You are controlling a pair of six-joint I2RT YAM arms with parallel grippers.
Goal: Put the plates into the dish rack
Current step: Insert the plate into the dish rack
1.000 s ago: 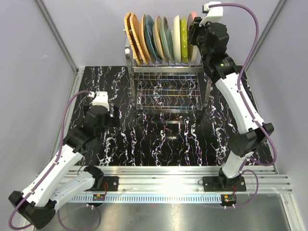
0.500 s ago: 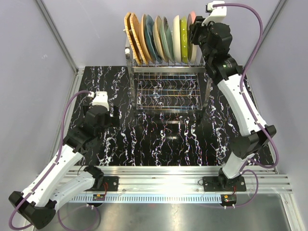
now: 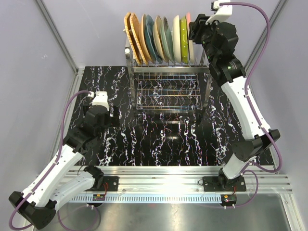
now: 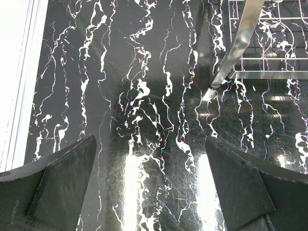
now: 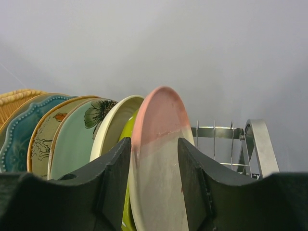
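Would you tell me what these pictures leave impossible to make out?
1. Right wrist view: whether the right hand actually presses the pink-edged plate; its fingers cover the contact.
2. Same view: that plate's bottom edge, cut off by the frame.
3. Left wrist view: most of the dish rack, cut off at the top edge.

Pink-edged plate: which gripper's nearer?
Right. The right gripper is opening around the pink-edged plate at the dish rack's right end. The left gripper hangs open over the table, off the rack's front-left leg.
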